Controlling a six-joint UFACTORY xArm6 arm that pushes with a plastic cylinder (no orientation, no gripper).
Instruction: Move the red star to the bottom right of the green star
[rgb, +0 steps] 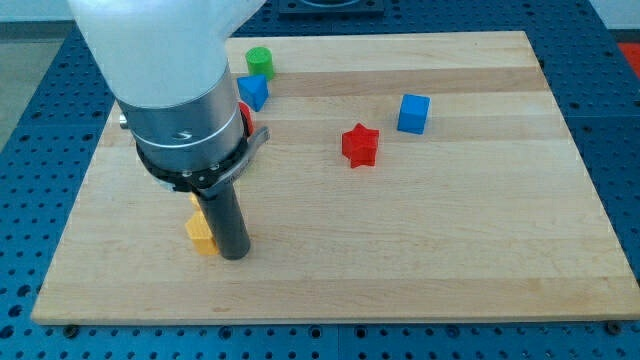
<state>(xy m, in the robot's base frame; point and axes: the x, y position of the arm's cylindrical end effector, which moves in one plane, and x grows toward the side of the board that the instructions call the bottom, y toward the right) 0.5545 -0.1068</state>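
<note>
My tip (235, 255) rests on the tabletop (450, 250) in the view's lower left, just beside a yellow block (202, 236) that sits at its left side, touching or nearly so; its shape is partly hidden by the rod. There are no jaws on this arm, only the straight dark rod, so nothing opens, closes or clamps; the work is done by pushing. Moving outward and up the view, the arm's wide body hides part of the board, and beside it peek a blue block (254, 92), a sliver of something red (243, 115) at the edge of the arm, and a green block (260, 62) near the top edge, whose shape I cannot make out well enough to call a star. Farther to the view's right lies the red star (360, 145), well apart from my tip, up and to the right of it, with bare wood between. A blue cube (413, 113) stands just up and to the right of the red star, near but not touching. I judge that the coming move turns on this diagonal: the red star lies up-right of my tip, so the rod must travel across the open board and choose a side of the star before any push begins.
</note>
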